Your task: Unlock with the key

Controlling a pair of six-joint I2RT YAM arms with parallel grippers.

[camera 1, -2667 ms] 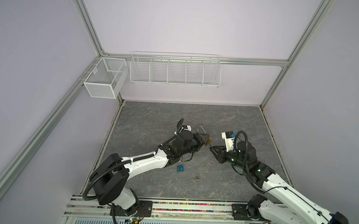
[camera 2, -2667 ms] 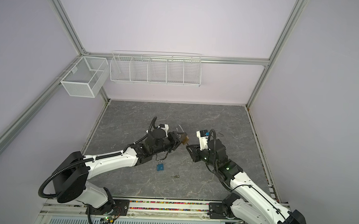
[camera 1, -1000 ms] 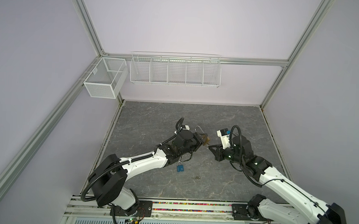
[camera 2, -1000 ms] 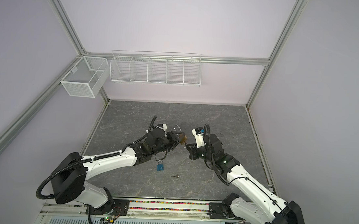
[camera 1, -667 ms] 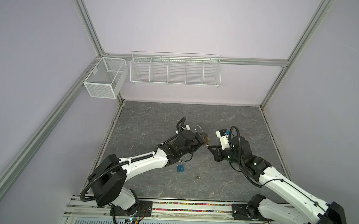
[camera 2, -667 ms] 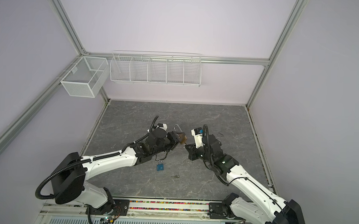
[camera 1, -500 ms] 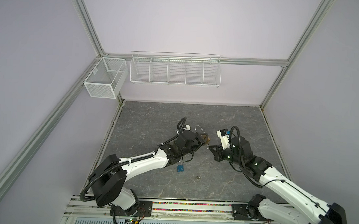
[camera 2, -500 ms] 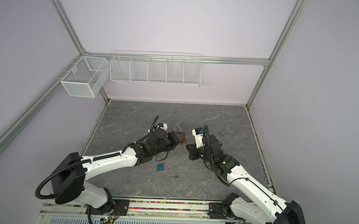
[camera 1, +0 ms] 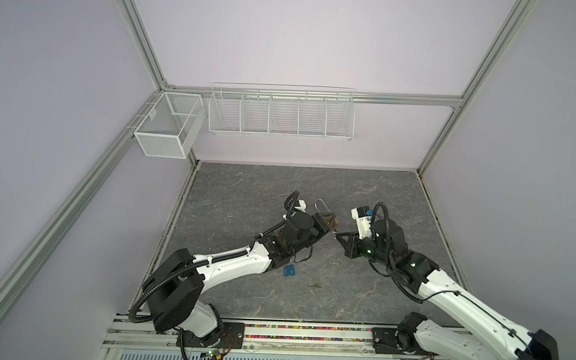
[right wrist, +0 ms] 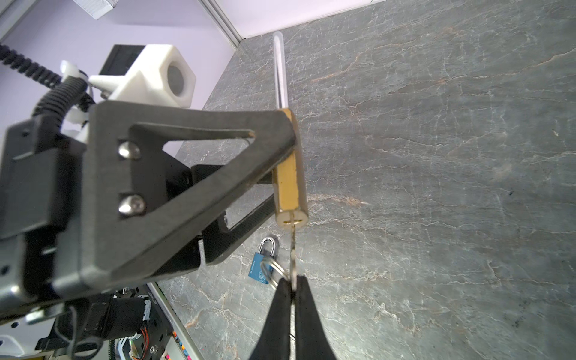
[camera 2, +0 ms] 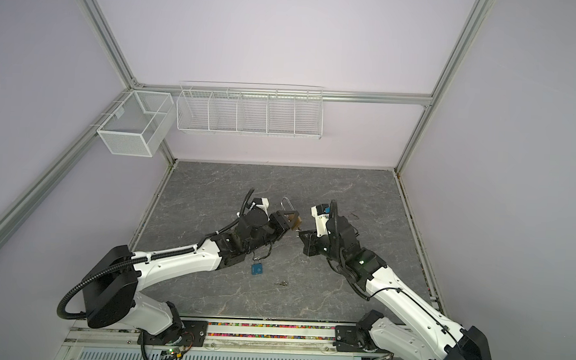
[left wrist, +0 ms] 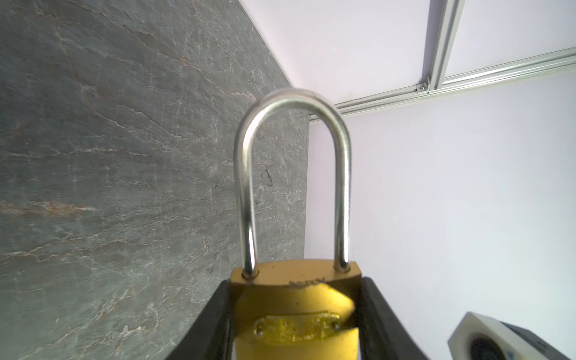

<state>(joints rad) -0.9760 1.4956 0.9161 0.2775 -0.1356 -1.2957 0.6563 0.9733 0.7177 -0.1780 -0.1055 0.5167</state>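
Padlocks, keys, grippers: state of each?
Brass padlock with long steel shackle: shackle seated in both holes, held off the grey table.
Silver key on a ring: tip at the brass padlock's keyway.
Left gripper: shut on the brass padlock.
Right gripper: shut on the silver key.
Small blue padlock: on the table, shackle closed.
Loose small key: on the table.
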